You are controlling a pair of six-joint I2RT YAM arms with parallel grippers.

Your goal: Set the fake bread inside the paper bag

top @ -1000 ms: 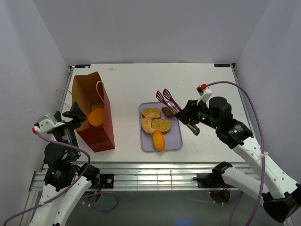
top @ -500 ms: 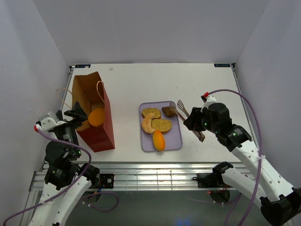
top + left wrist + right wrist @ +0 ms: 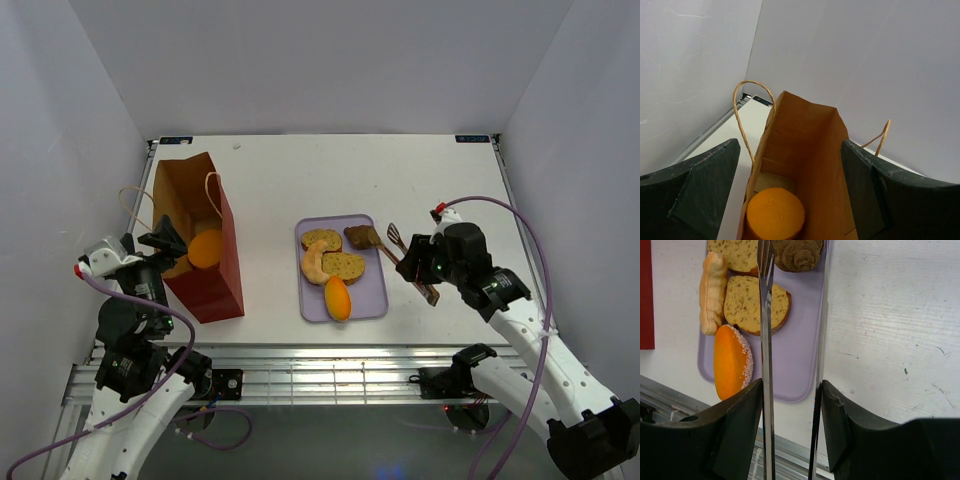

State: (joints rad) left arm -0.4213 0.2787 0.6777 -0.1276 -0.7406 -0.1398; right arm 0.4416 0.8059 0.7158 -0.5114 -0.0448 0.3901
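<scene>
The paper bag [image 3: 215,275] stands open at the left, with an orange bun [image 3: 205,248] inside it. My left gripper [image 3: 163,241] is open and empty at the bag's near-left rim. In the left wrist view its fingers [image 3: 695,185] flank the bag's mouth [image 3: 812,145] above the bun [image 3: 775,215]. My right gripper [image 3: 427,266] is shut on metal tongs [image 3: 398,247]. The tong arms [image 3: 765,340] straddle a brown piece [image 3: 797,253] at the tray's far right corner. Two round slices [image 3: 748,302], a pale crescent roll [image 3: 712,292] and an orange bun [image 3: 730,362] lie on the lavender tray [image 3: 790,365].
The tray [image 3: 371,292] sits mid-table, between the bag and my right arm. The bag's cord handles [image 3: 747,107] stick up beside my left fingers. White walls enclose the table on three sides. The table's metal front rail [image 3: 670,395] runs just below the tray.
My right arm has drawn back to the right and lowered the tongs, and their tips have come down from above the tray to the brown piece. The left arm has barely moved.
</scene>
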